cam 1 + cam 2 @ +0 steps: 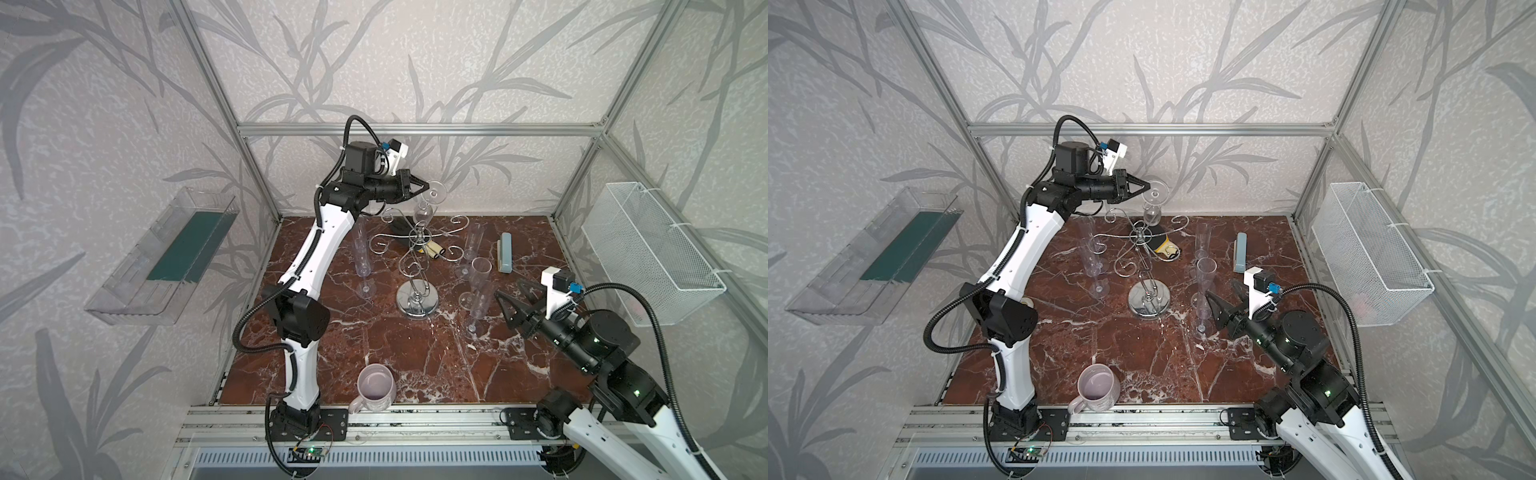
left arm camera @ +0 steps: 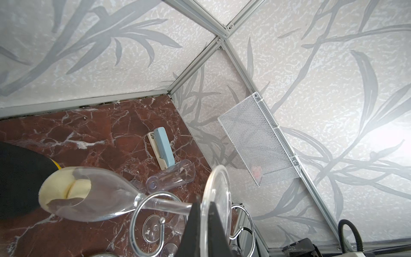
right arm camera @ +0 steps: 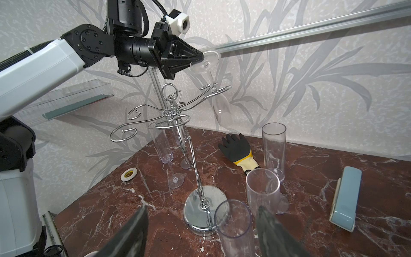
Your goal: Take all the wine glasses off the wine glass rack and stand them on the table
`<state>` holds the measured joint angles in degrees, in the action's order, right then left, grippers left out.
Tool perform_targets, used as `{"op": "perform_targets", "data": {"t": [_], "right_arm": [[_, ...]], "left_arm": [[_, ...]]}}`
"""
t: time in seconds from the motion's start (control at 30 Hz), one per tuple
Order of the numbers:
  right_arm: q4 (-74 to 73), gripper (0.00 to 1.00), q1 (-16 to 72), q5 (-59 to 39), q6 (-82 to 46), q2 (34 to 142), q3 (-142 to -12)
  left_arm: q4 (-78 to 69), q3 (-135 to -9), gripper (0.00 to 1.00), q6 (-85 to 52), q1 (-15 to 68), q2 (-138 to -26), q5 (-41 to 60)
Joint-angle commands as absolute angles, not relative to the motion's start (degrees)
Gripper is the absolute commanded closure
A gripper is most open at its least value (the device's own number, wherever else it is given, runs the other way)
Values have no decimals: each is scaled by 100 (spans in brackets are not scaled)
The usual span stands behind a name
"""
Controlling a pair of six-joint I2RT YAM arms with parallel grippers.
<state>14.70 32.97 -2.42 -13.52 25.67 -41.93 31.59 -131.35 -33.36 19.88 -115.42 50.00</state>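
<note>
Left end effector (image 1: 427, 188) pinched tight on the foot of the glass (image 1: 423, 212) — it hangs upside-down, stem inside a rear scroll of the rack (image 1: 417, 305) — while right end effector (image 1: 510, 289) gapes wide, empty, nr the flutes (image 1: 481, 274).

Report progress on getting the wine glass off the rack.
Done: left gripper is shut on the foot of the wine glass. In hand: it hangs bowl-down, stem still inside a scroll arm of the wine glass rack. Left: slide it clear of that arm. Right gripper is open, empty.
</note>
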Motion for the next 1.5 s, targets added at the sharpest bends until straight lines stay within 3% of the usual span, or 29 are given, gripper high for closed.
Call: {"op": "perform_targets", "data": {"t": [0.0,0.97,1.47], "right_arm": [[1393,26,3279,-210,-1362,2522,-4134],[1498,26,3287,-132,-1393,2364,-4091],[1527,26,3287,-132,-1428,2290,-4078]], "left_arm": [[2834,-13037,100,-3456,2004,-11176,5234],[2348,-12691,100,-4069,2021,-11123,5764],[2970,-12326,100,-3781,2004,-10641,5416]]}}
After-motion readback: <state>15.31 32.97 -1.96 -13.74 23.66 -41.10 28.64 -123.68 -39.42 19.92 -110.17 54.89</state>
